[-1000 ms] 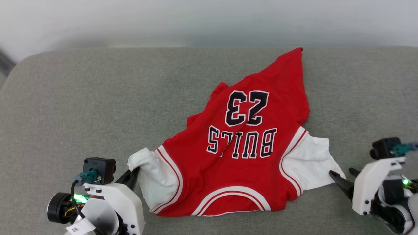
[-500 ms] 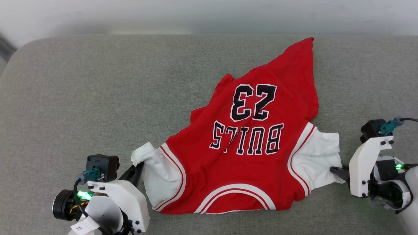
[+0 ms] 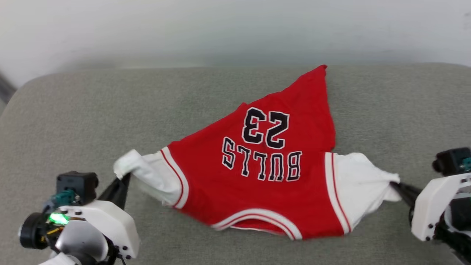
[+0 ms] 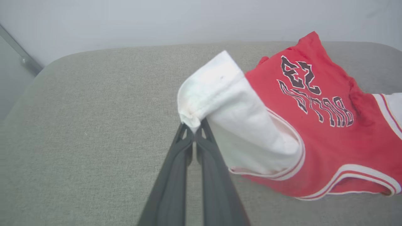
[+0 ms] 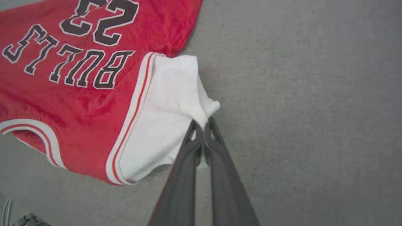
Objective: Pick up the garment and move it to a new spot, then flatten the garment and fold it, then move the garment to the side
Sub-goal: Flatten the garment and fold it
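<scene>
The red garment (image 3: 257,180) with white sleeves and dark "BULLS 23" lettering is stretched across the grey cushion, collar toward me, its hem corner pointing away. My left gripper (image 3: 123,177) is shut on the cuff of the left white sleeve (image 4: 216,94), which it holds raised and bunched. My right gripper (image 3: 395,185) is shut on the edge of the right white sleeve (image 5: 169,103). The garment (image 4: 314,125) is taut between the two grips at shoulder level. In the right wrist view the fingers (image 5: 216,147) pinch white cloth at their tips.
The grey upholstered cushion (image 3: 92,121) has a rounded far-left corner and ends at a pale wall (image 3: 235,29) behind. A metal strip (image 4: 22,53) runs along the wall at the far left.
Both grippers have risen, lifting the sleeves. The right gripper closed on its sleeve edge. The head camera shifted, so the scene sits lower in the picture.
</scene>
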